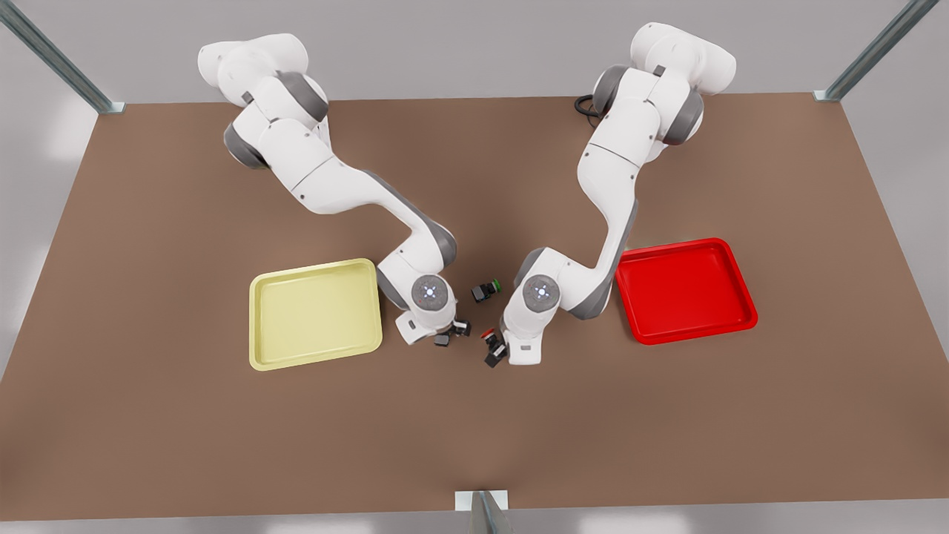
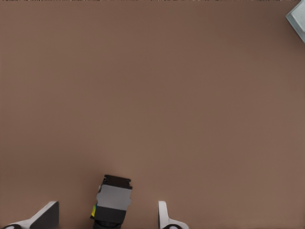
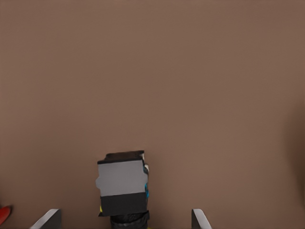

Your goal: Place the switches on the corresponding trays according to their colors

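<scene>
My left gripper (image 1: 452, 333) is low over the table, just to the right of the pale yellow tray (image 1: 315, 315) in the front view. It is open, and a switch (image 2: 113, 198) with a dark grey body lies between its fingers (image 2: 47, 215), untouched, cap hidden. My right gripper (image 1: 494, 353) hangs left of the red tray (image 1: 686, 293), also open (image 3: 125, 211). A dark grey switch body (image 3: 123, 183) lies between its fingertips (image 3: 200, 218) with gaps on both sides. A red cap (image 1: 488, 334) shows right beside that gripper.
A green-capped switch (image 1: 485, 290) lies on the brown table between the two wrists, behind both grippers. A metal bracket (image 1: 482, 506) sits at the table's front edge and shows in the left wrist view as a grey corner (image 2: 298, 19). Both trays hold nothing.
</scene>
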{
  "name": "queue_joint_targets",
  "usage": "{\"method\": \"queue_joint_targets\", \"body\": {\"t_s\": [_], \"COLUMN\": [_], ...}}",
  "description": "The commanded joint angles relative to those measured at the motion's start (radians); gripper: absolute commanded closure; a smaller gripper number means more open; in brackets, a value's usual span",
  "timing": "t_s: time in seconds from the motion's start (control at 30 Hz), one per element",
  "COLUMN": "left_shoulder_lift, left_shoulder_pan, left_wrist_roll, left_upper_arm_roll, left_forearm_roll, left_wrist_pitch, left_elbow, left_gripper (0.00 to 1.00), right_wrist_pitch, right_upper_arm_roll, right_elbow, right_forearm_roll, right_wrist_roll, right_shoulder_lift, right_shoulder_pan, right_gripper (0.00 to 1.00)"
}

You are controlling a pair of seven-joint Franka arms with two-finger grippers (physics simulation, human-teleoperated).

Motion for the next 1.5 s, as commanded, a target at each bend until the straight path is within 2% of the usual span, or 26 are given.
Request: {"method": "queue_joint_targets", "body": {"t_s": [0.0,0.07,0.1,0.13,0.2,0.3,0.87,1.1,1.17,1.2,1.3,1.4,1.47], "left_shoulder_lift": [0.0,0.001,0.001,0.005,0.009,0.023,0.067,0.087,0.095,0.103,0.109,0.11,0.11], "left_shoulder_pan": [0.0,0.0,0.0,0.0,0.0,-0.003,-0.035,-0.035,-0.035,-0.034,-0.032,-0.032,-0.032], "left_wrist_roll": [0.0,-0.006,-0.006,-0.008,0.005,0.002,0.063,0.066,0.064,0.064,0.064,0.064,0.066], "left_upper_arm_roll": [0.0,0.0,0.0,0.0,0.0,0.0,0.0,0.0,0.002,0.002,0.002,0.002,0.002], "left_forearm_roll": [-0.006,-0.006,-0.006,-0.006,-0.006,-0.006,0.017,0.019,0.019,0.017,0.017,0.017,0.017], "left_wrist_pitch": [0.0,0.001,0.001,0.001,-0.002,0.001,0.004,0.004,0.004,0.004,0.004,0.006,0.008], "left_elbow": [0.0,0.0,0.0,0.0,-0.006,-0.003,0.003,0.018,0.031,0.037,0.046,0.052,0.054], "left_gripper": [0.0,0.0,0.0,0.0,0.0,0.0,0.0,0.0,0.04,0.13,0.25,0.27,0.27], "right_wrist_pitch": [0.0,0.026,0.028,0.043,0.045,0.071,0.068,0.055,0.055,0.072,0.144,0.183,0.327], "right_upper_arm_roll": [0.0,0.0,0.0,0.0,-0.001,-0.002,-0.006,-0.006,-0.006,-0.006,-0.005,0.0,0.0], "right_elbow": [0.001,-0.002,-0.004,-0.009,-0.009,-0.012,-0.01,-0.056,-0.131,-0.22,-0.446,-0.697,-0.895], "right_forearm_roll": [-0.001,-0.015,-0.016,-0.016,-0.019,-0.026,-0.033,-0.033,-0.029,-0.026,-0.022,-0.021,-0.021], "right_wrist_roll": [0.0,-0.002,-0.002,-0.002,-0.003,-0.005,-0.017,-0.06,-0.11,-0.173,-0.328,-0.472,-0.551], "right_shoulder_lift": [0.005,0.014,0.017,0.018,0.025,0.031,0.026,-0.047,-0.117,-0.179,-0.33,-0.495,-0.575], "right_shoulder_pan": [0.0,0.0,0.0,0.0,0.0,0.0,-0.001,-0.044,-0.093,-0.143,-0.267,-0.383,-0.46], "right_gripper": [0.0,0.0,0.07,0.22,0.38,0.44,0.48,0.48,0.48,0.48,0.48,0.48,0.47]}}
